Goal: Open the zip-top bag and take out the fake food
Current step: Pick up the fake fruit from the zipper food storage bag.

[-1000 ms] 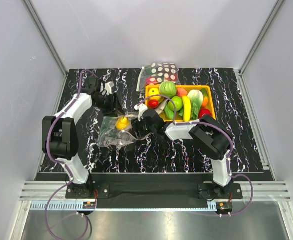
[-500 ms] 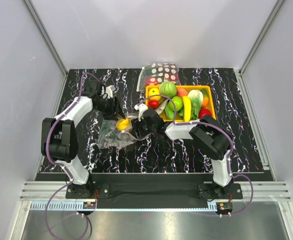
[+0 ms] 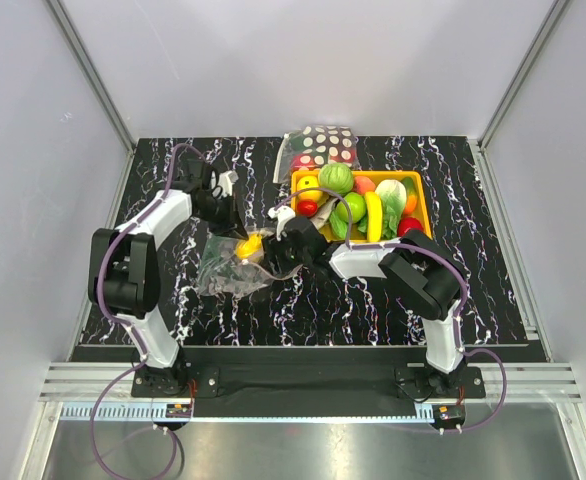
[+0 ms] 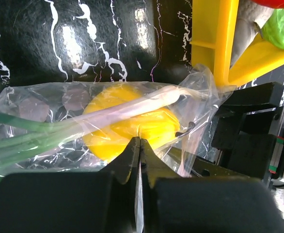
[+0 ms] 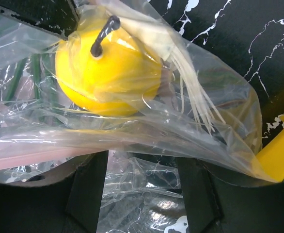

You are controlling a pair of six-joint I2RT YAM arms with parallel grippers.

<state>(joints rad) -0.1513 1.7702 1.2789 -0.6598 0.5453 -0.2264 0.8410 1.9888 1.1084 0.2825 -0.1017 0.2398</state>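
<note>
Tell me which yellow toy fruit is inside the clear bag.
The round yellow fruit with a dark stem, inside the zip-top bag; the banana lies in the yellow tray.

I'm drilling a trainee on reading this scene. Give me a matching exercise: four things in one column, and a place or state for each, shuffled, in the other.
1 left hand
2 right hand
3 yellow fruit
4 tray

A holds loose toy food
B jaws shut
C inside the bag
D jaws apart

Pairs: 1-B, 2-D, 3-C, 4-A
</note>
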